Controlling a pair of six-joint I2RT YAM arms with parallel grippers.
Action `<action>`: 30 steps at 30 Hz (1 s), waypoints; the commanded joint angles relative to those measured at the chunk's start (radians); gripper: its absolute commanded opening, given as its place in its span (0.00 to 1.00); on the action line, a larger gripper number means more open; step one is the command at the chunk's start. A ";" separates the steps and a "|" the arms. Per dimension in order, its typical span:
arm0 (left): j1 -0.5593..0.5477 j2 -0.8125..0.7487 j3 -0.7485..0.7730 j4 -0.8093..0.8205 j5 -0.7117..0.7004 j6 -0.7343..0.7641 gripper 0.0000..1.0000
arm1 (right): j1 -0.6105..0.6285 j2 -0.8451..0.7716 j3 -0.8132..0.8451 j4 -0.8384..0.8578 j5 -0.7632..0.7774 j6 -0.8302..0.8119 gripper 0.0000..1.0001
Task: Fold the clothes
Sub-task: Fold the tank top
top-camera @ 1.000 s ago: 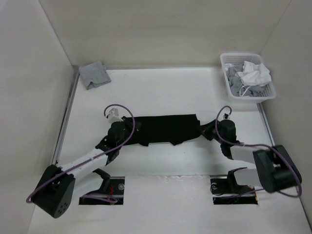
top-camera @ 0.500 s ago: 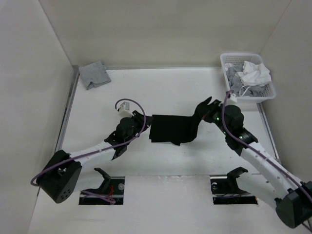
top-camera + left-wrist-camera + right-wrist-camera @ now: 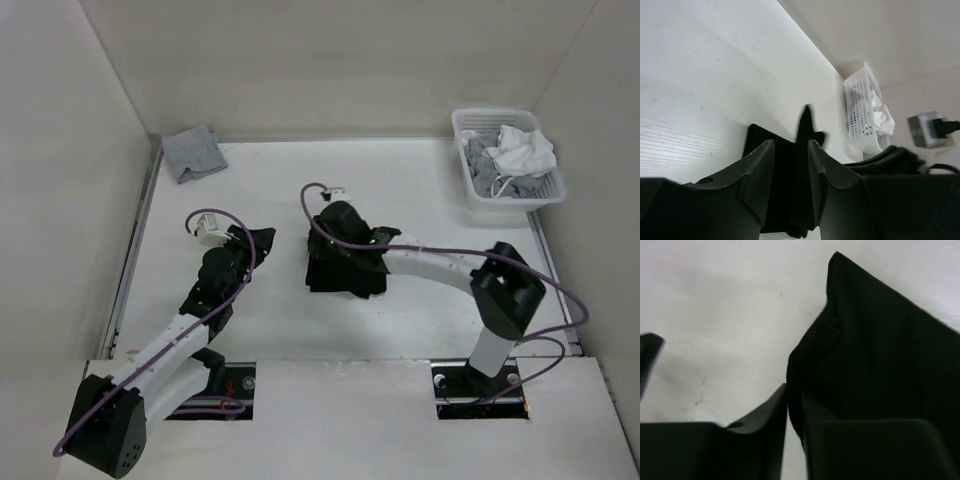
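now, clothes [image 3: 340,278] shorter than before, right gripper [image 3: 794,396] at its edge, grip unclear, left gripper [image 3: 790,150] apart, empty

No legible text, labels, brands or numbers — nothing readable on any surface.

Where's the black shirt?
Top view: the black shirt lies in the middle of the table, at the right hand, with the left hand just to its left.

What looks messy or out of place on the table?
The black shirt in the middle is folded unevenly: its near edge is jagged, not straight. A grey cloth lies folded flat in the far left corner.
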 commanded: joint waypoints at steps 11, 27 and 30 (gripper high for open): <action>0.129 -0.004 0.021 -0.029 0.116 0.036 0.34 | 0.066 -0.258 -0.144 0.166 -0.009 0.031 0.47; 0.123 0.209 0.147 -0.182 0.069 0.203 0.42 | -0.412 -0.878 -0.852 0.457 0.129 0.095 0.28; 0.146 0.237 0.144 -0.220 0.037 0.205 0.44 | -0.472 -0.835 -0.876 0.504 0.120 0.137 0.51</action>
